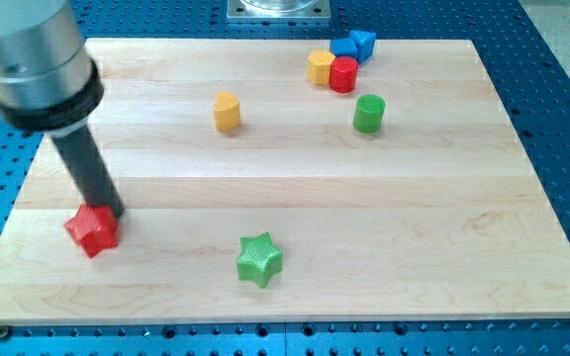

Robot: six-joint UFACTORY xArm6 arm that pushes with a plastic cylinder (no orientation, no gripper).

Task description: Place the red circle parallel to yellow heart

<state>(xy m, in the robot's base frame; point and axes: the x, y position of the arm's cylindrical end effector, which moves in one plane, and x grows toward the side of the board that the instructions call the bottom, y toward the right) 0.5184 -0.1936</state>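
The red circle (342,74) stands near the view's top, right of centre, touching a yellow block (321,67) on its left that looks hexagonal. Another yellow block (227,112), which looks like the heart, stands alone left of centre, in the upper half of the board. My tip (110,213) is far from both, at the view's lower left, resting against the upper right side of a red star (92,230).
Two blue blocks (354,45) sit just above the red circle at the board's top edge. A green circle (368,113) stands below and right of the red circle. A green star (259,259) lies near the bottom centre. The wooden board (443,218) ends at blue perforated table.
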